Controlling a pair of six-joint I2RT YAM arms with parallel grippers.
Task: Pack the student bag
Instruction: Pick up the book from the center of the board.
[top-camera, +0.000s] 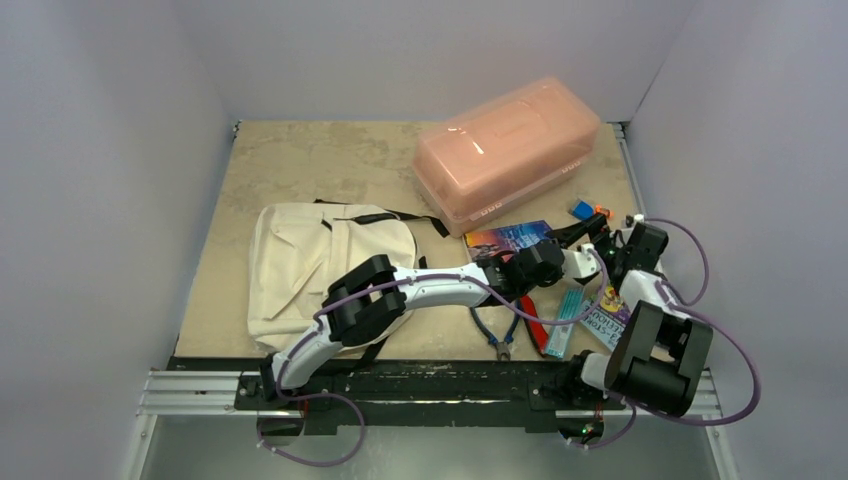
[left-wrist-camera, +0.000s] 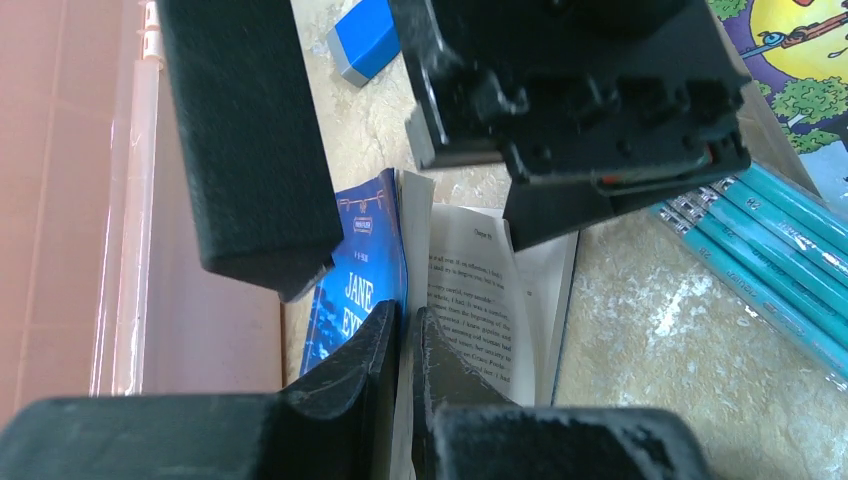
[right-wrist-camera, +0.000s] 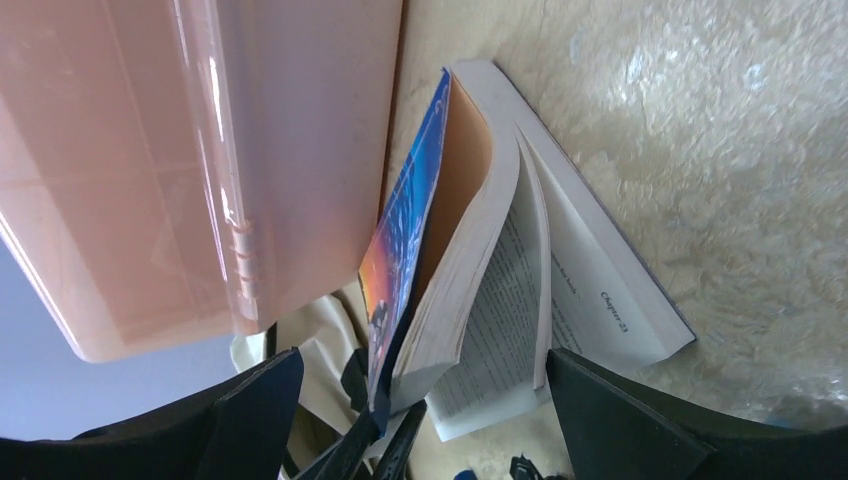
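Pinching book (left-wrist-camera: 362, 285), prob. its cover, in clenched left tool (left-wrist-camera: 405, 322), right tool (right-wrist-camera: 430, 405) released astride it, student bag (top-camera: 300, 262) well left.

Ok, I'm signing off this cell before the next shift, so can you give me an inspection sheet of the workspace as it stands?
Surface: beige stone-patterned table; no spills seen.
Job's things: student bag lies flat at the left, and I cannot tell whether it is zipped; paperback book is splayed open beside the pink box.
Clutter: pink box, pliers, teal pencils, picture book, blue eraser.
Grippers: left gripper shut on the book at its cover edge; right gripper open, one finger on either side of the book.
Cables: purple cables loop along both arms; no snag seen.
Surroundings: plain white walls; nothing else seen.
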